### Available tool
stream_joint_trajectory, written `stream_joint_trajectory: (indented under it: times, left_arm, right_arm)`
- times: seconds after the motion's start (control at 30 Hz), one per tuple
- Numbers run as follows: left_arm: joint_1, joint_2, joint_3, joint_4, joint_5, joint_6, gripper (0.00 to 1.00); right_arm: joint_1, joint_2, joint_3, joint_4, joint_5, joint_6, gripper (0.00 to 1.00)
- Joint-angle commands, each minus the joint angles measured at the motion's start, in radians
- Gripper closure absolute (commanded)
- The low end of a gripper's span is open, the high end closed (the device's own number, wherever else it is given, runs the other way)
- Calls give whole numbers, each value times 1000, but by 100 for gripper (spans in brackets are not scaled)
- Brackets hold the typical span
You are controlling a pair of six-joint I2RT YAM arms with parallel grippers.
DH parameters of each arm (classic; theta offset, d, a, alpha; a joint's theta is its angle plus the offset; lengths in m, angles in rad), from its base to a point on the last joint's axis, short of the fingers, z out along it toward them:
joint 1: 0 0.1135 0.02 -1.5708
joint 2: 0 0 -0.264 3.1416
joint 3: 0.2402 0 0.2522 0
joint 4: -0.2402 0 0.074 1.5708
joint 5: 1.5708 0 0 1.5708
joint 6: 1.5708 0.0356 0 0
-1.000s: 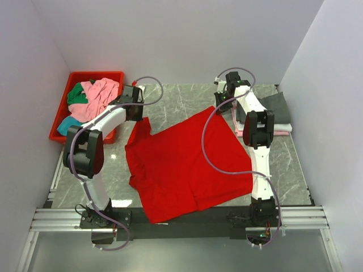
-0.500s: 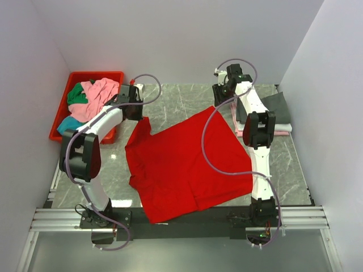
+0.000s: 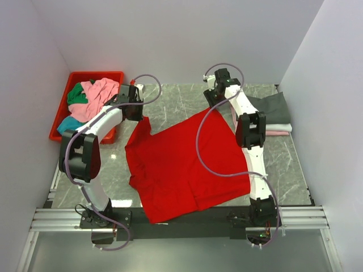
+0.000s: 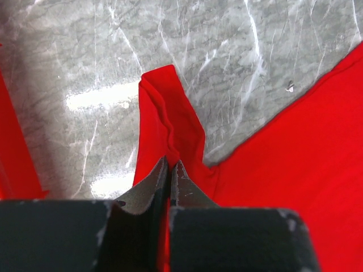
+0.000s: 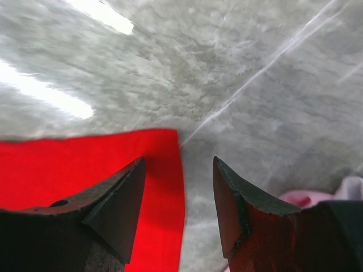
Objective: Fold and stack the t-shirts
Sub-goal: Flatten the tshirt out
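A large red t-shirt point(image 3: 181, 164) lies spread on the marble table. My left gripper point(image 3: 136, 110) is shut on its far-left sleeve point(image 4: 170, 122), which is bunched between the jaws point(image 4: 170, 164). My right gripper point(image 3: 211, 99) is open above the shirt's far right corner point(image 5: 164, 153); the jaws straddle the shirt's edge without touching it. Folded dark grey, white and pink tees point(image 3: 272, 116) are stacked at the far right. Pink, green and teal tees point(image 3: 91, 99) are heaped in the bin.
A rigid red plastic bin point(image 3: 74, 76) stands at the far left, on the table. White walls close in on three sides. Bare marble point(image 3: 176, 96) lies between the two grippers at the back.
My right gripper has opened and turned a little over the shirt's far right corner. My left gripper has shifted slightly, still holding the sleeve.
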Motion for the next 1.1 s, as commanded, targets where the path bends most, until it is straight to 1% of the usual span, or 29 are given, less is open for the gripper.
stream_joint_trajectory:
  times: [0.0,0.1,0.2,0.23,0.33,0.47,0.57,0.8,0.87,0.97,1.03,1.07]
  left_arm:
    - [-1,-43,-4,6,15,9,99]
    - [-1,-44,-4,6,10,11,99]
    - [-1,-43,-2,3,3,14,99]
    - [-1,-41,-2,3,4,13,99]
    - [-1,-41,-2,3,3,16,99]
    - [-1,-38,-2,0,1,16,99]
    - [-1,-43,-5,2,1,14,99]
    - [-1,-50,-8,2,1,11,99]
    - [1,-50,-10,2,3,12,98]
    - [1,-50,-7,0,6,11,98]
    - [-1,-49,-5,2,6,11,98]
    - [1,-49,-5,0,4,9,98]
  right_arm:
    - [-1,30,53,25,45,-34,42]
    - [-1,50,60,19,37,-44,43]
    - [-1,61,62,19,19,-50,49]
    - [-1,67,62,14,11,-52,53]
    - [-1,71,62,0,-21,-55,60]
    - [-3,79,60,-15,-38,-63,65]
    - [-3,76,60,-20,-52,-67,67]
    - [-21,90,74,-23,-93,-46,64]
    - [-29,97,95,-41,-110,-43,64]
    - [-30,93,85,-47,-127,-43,65]
    - [-36,96,82,-55,-147,-38,67]
    - [-38,101,98,-61,-152,-34,73]
